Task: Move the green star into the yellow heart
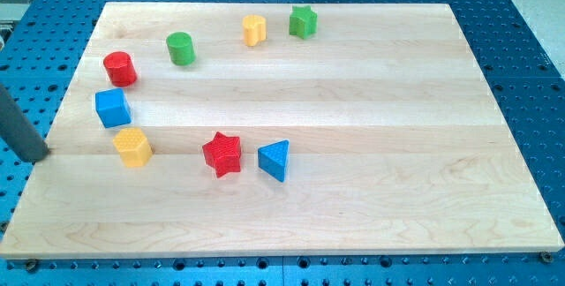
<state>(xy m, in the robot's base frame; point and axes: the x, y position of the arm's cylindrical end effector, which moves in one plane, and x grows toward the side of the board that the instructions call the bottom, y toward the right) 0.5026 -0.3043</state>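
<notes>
Wooden board (291,189): green star (303,22) beside yellow heart (254,30); my tip (37,156), no jaws, far left.

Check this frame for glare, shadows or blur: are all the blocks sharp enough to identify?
Camera view: lighting even, soft short shadows under blocks, no strong glare on the board. Green star, yellow heart and red star read sharply. My tip at the view's left edge looks dark and slightly soft, clear of all blocks.

The rod (18,125) enters from the view's left edge as a dark grey bar, slanting downward toward the view's right. My tip (37,157) sits at its lower end, near the view's left margin.
</notes>
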